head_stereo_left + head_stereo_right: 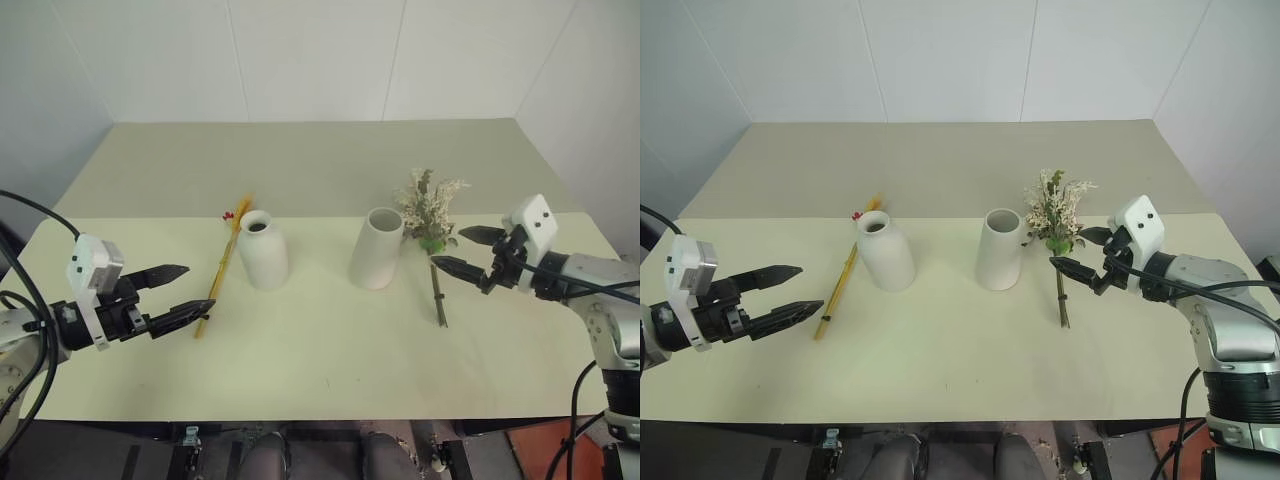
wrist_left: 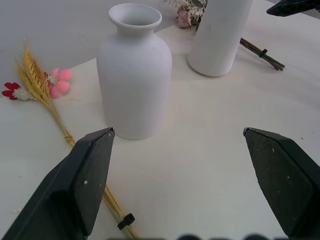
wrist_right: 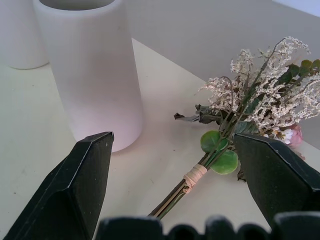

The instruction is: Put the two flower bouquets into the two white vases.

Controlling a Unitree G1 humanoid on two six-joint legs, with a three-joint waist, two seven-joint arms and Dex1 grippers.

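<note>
Pale table [image 1: 330,370], wall behind its far edge.

Bottle-shaped white vase [image 1: 262,250] stands upright, left of the table's middle. Cylinder white vase [image 1: 377,248] stands upright just right of the middle, apart from the bottle vase, mouth open and leaning slightly in the head views.

Wheat-stalk bouquet [image 1: 222,265] lies flat on the table, just left of the bottle vase, stem end toward the near edge, red and pink blossoms at the far end. A small black tie sits near the stem end in the left wrist view.

Rose bouquet [image 1: 430,225] lies flat just right of the cylinder vase, pale sprigs and green leaves toward the far edge, stems toward the near edge; a tan binding wraps the stems. A pink rose peeks out at the head.

Left gripper [image 1: 172,295] hovers above the table's left side, fingers spread wide, nothing between them, tips near the wheat stems.

Right gripper [image 1: 460,250] hovers by the right edge, fingers spread wide, empty, tips just beside the rose bouquet's stems.
</note>
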